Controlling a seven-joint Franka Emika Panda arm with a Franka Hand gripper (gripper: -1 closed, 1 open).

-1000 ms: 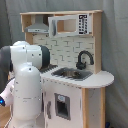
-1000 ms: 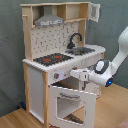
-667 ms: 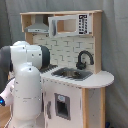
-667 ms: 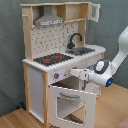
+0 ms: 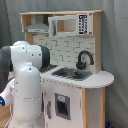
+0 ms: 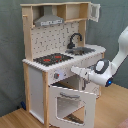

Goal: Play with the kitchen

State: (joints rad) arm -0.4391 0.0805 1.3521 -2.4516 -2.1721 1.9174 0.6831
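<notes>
The floor (image 6: 20,120) in the second exterior view is light wood, bare in front of the kitchen (image 6: 57,60). The kitchen stands upright directly on it, its white base meeting the boards at the second exterior view's lower left. Its oven door (image 6: 72,102) hangs open, tilted out over the floor in front of the kitchen. Behind the kitchen the floor runs to a grey curtain (image 6: 10,50).

In the first exterior view only a small strip of the same wooden floor (image 5: 4,120) shows, at the first exterior view's lower left, beside the kitchen (image 5: 70,65).
</notes>
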